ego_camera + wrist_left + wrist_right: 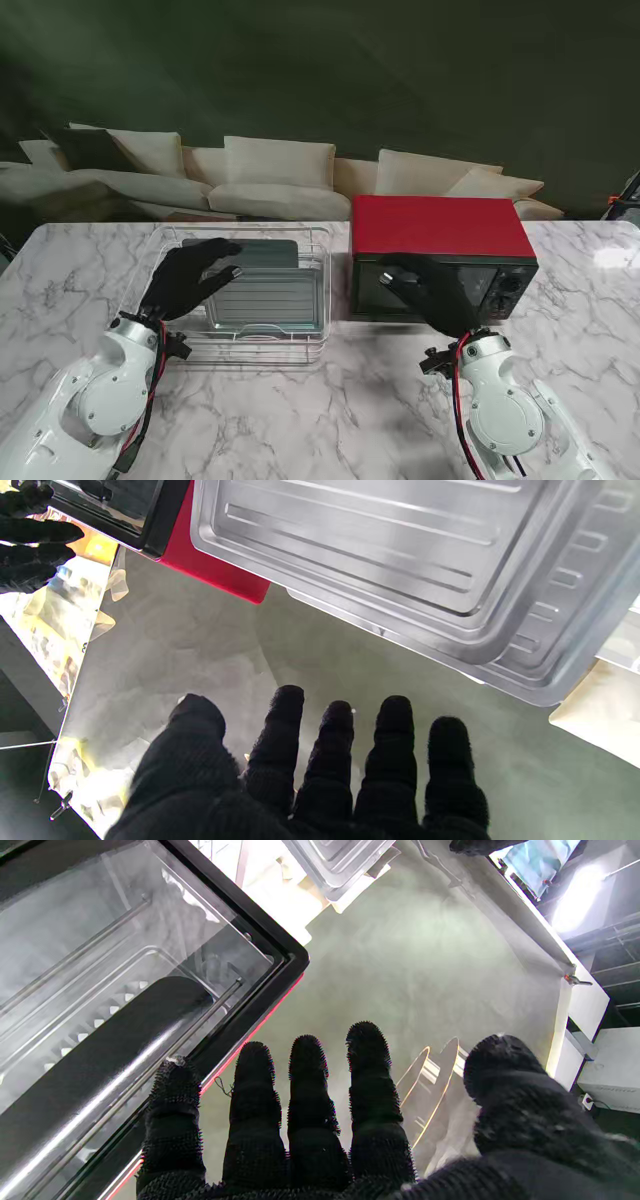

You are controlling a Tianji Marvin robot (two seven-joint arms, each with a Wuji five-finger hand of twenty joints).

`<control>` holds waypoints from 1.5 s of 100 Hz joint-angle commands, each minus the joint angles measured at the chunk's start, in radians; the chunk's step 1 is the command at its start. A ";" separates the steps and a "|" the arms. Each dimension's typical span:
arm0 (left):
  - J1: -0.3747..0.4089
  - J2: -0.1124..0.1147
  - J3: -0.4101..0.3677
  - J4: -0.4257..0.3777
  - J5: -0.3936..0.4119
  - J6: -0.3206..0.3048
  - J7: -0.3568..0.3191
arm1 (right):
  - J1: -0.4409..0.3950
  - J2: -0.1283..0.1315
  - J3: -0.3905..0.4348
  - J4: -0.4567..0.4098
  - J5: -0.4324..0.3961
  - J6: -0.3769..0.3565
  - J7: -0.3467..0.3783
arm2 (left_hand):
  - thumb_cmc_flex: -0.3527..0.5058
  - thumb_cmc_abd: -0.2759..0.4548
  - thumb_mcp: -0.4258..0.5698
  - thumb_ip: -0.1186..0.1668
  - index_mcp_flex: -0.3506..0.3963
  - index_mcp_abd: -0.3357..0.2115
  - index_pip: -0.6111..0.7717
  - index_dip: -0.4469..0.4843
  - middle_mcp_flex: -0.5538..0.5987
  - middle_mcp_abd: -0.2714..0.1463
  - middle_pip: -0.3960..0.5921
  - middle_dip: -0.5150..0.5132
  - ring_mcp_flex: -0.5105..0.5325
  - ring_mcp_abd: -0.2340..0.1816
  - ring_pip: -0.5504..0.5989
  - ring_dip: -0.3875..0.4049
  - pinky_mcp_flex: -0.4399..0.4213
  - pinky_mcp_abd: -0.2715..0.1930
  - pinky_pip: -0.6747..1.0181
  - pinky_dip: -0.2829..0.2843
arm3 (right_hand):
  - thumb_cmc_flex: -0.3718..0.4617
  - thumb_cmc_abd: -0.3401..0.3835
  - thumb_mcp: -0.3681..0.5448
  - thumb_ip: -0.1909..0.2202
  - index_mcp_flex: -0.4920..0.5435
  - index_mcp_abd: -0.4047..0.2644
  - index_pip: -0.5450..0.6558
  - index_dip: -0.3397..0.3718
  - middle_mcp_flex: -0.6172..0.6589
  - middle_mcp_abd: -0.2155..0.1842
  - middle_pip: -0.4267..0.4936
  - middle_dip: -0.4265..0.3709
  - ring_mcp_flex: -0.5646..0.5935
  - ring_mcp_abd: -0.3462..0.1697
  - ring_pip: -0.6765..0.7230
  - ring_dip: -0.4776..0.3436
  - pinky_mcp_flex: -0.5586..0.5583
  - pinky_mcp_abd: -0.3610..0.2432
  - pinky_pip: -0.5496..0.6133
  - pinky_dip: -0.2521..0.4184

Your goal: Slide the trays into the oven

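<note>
My left hand (190,278) hovers with its fingers spread and holding nothing over the clear rack (300,352), where the metal trays (262,297) stand leaning on the marble table (330,410). My right hand (432,305) is also empty, fingers apart, raised in front of the closed glass door of the red oven (440,228), which sits just right of the rack.
</note>
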 commanded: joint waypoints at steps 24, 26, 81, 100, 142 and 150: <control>0.006 -0.001 -0.003 -0.001 0.005 -0.013 -0.003 | -0.017 0.000 0.005 -0.008 -0.012 0.003 -0.003 | -0.007 0.040 -0.031 -0.011 0.021 0.008 0.001 0.009 0.011 -0.006 -0.005 0.004 -0.008 -0.007 0.002 0.012 -0.015 0.015 -0.005 0.018 | -0.033 0.017 -0.004 -0.019 0.001 -0.021 0.003 -0.013 0.015 -0.002 0.004 0.007 0.025 0.000 0.022 0.018 0.000 -0.024 -0.003 0.010; 0.006 -0.001 -0.003 0.000 0.004 -0.013 -0.004 | -0.017 0.000 0.005 -0.008 -0.014 0.003 -0.004 | -0.008 0.039 -0.031 -0.011 0.022 0.007 0.001 0.009 0.012 -0.006 -0.005 0.005 -0.008 -0.006 0.002 0.012 -0.015 0.015 -0.005 0.018 | -0.033 0.016 -0.004 -0.019 0.001 -0.021 0.003 -0.013 0.015 -0.001 0.004 0.007 0.024 0.000 0.022 0.018 0.000 -0.025 -0.002 0.011; -0.008 -0.001 0.013 0.007 -0.008 -0.001 -0.016 | -0.128 0.012 0.070 -0.120 -0.088 0.065 0.027 | -0.007 0.039 -0.031 -0.011 0.020 0.008 0.000 0.009 0.010 -0.006 -0.006 0.005 -0.008 -0.006 0.002 0.013 -0.015 0.014 -0.005 0.018 | -0.029 0.018 -0.010 -0.018 -0.020 -0.019 -0.010 -0.014 0.243 0.053 0.388 0.410 0.236 0.147 0.678 0.405 0.184 0.029 0.303 0.175; -0.010 0.001 0.020 0.005 -0.003 0.000 -0.019 | -0.179 0.025 0.120 -0.154 -0.117 0.091 0.087 | -0.007 0.041 -0.031 -0.011 0.021 0.007 0.001 0.009 0.011 -0.006 -0.005 0.005 -0.007 -0.006 0.003 0.013 -0.015 0.015 -0.006 0.018 | -0.023 0.024 -0.023 -0.016 -0.163 -0.056 -0.067 -0.138 0.483 0.031 0.582 0.490 0.496 0.189 1.017 0.427 0.390 0.136 0.589 0.330; -0.010 0.001 0.018 0.009 -0.008 0.011 -0.024 | -0.213 0.039 0.175 -0.139 -0.231 0.186 0.140 | -0.007 0.040 -0.031 -0.011 0.021 0.008 0.001 0.009 0.007 -0.006 -0.007 0.003 -0.009 -0.006 0.002 0.012 -0.016 0.016 -0.006 0.018 | -0.085 0.020 0.001 -0.014 -0.340 0.032 0.048 -0.276 0.659 -0.051 0.799 0.432 0.729 0.141 1.260 0.335 0.661 0.157 0.808 0.340; -0.009 0.000 0.018 0.007 -0.009 0.016 -0.023 | -0.201 0.043 0.169 -0.130 -0.247 0.201 0.160 | -0.006 0.040 -0.031 -0.011 0.021 0.008 0.001 0.009 0.008 -0.006 -0.006 0.004 -0.008 -0.006 0.002 0.012 -0.016 0.015 -0.007 0.018 | -0.082 0.018 0.000 -0.014 -0.345 0.013 0.048 -0.277 0.658 -0.057 0.804 0.432 0.730 0.131 1.273 0.336 0.675 0.149 0.818 0.336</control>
